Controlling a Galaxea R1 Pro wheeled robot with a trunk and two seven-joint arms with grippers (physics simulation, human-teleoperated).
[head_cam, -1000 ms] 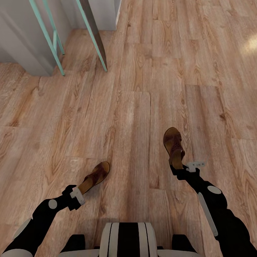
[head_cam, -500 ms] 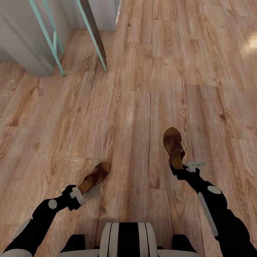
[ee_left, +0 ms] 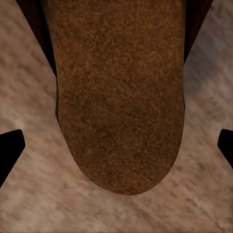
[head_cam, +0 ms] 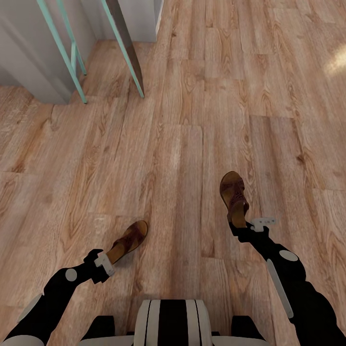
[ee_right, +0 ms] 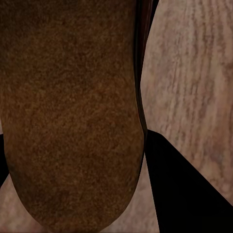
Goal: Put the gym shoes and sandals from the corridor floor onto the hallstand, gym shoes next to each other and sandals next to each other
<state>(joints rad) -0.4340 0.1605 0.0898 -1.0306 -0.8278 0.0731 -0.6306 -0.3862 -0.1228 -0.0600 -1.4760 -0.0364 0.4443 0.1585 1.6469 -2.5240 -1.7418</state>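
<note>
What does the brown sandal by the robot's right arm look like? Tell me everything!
The sandal is flat, brown and leather-looking, with a tan footbed and a wide strap across the middle. In the head view its rounded toe points away from the robot, and its heel end sits at the right gripper. Wood-plank floor shows all around it. The right wrist view shows its grainy brown surface close up, with a dark finger beside it.

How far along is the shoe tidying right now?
Nothing looks placed yet. In hand: the left hand is open around one sandal still on the floor and the right hand grips the other sandal above the corridor floor. Left: racking both sandals side by side, then fetching the gym shoes.
</note>
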